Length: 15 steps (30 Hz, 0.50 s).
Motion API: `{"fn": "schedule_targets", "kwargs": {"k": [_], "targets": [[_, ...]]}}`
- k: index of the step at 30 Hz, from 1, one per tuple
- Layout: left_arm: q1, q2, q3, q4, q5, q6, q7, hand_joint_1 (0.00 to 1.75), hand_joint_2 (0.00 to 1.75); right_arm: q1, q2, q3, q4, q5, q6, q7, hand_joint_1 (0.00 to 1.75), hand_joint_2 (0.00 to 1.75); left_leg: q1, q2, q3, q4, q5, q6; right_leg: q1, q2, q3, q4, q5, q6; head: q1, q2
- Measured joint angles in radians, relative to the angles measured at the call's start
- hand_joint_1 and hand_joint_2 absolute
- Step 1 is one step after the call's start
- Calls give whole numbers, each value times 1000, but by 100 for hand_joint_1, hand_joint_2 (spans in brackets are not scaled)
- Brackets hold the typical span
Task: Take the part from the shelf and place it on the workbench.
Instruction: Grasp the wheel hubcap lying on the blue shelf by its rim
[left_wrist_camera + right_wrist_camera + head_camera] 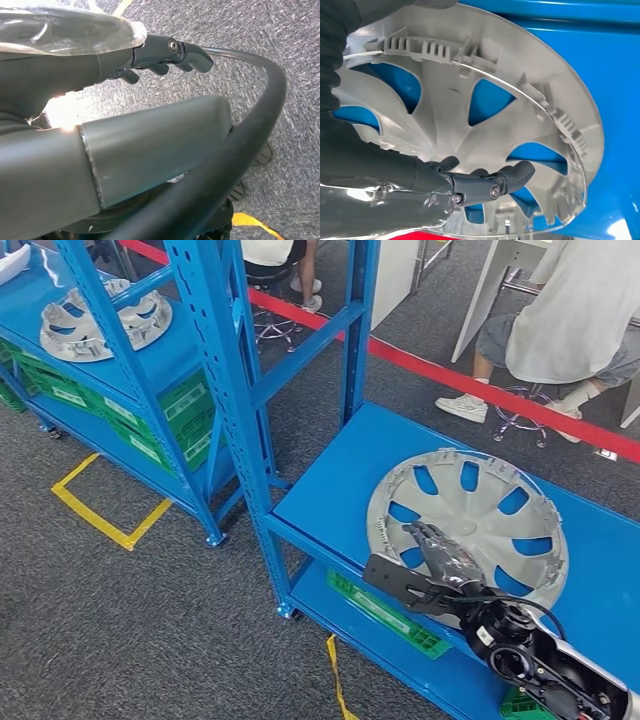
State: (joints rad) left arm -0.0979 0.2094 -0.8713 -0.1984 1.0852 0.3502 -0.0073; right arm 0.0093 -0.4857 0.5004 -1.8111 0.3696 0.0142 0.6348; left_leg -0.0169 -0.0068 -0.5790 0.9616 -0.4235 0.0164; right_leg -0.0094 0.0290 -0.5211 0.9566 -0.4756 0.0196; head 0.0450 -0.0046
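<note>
A silver-grey wheel cover (483,515) lies hollow side up on the blue shelf board (332,490) at the right in the head view. My right hand (438,558) reaches over its near rim, dark fingers stretched above the spokes and the thumb out to the left. In the right wrist view the fingers (497,181) hover straight over the wheel cover (444,100), closing on nothing. My left hand (113,100) hangs above the grey carpet with its fingers (170,55) extended and nothing in it.
A second wheel cover (106,320) lies on the left blue rack. Blue uprights (234,410) stand between the racks. Green crates (392,615) sit on the lower boards. A seated person (573,320) is behind a red barrier tape (468,380). Yellow tape (106,515) marks the carpet.
</note>
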Motion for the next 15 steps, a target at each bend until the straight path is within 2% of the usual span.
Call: {"fn": "schedule_targets", "kwargs": {"k": [15], "targets": [[0,0,0,0,-2,-3,0,0,0,31,5,-45,41,47,59,0,0,175,0,0,0,0,0,0,0,0,0,0,0,0,0,0]]}}
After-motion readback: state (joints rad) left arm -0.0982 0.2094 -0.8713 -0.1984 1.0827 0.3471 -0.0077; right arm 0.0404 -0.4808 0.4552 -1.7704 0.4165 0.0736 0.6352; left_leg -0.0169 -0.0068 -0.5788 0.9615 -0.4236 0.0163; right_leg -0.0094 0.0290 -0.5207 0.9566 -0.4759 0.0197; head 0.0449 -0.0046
